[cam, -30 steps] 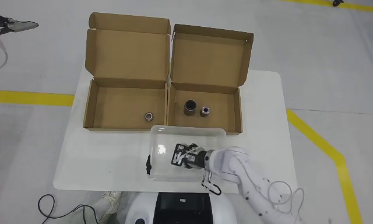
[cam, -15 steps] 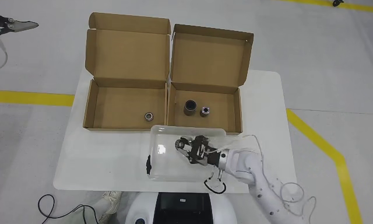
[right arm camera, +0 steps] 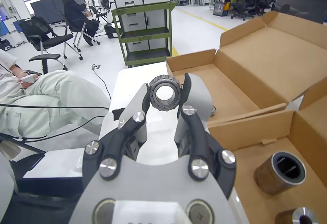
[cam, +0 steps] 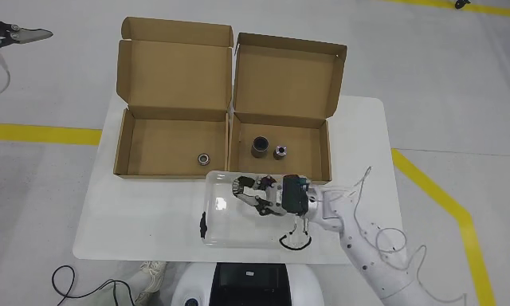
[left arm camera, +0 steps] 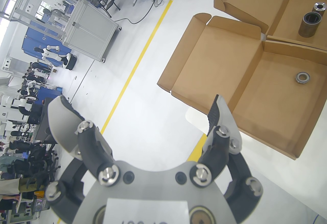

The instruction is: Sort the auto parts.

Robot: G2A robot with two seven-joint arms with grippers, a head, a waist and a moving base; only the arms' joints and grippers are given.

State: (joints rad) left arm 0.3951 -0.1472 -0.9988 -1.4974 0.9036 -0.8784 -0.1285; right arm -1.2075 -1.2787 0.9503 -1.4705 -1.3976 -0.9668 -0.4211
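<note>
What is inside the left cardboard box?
One bearing ring lies on the floor of the left box; the rest is bare cardboard. From above, its near wall hides a thin floor strip.

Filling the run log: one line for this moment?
right gripper shut on bearing | above clear tray | left gripper open

Left box point(cam: 159, 151) adjoins right box point(cam: 307, 161); tray point(cam: 219, 226) before them, perhaps touching.

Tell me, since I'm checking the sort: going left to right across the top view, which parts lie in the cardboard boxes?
A ring bearing in the left-hand box → large dark sleeve → small metal bushing, both in the right-hand box.
</note>
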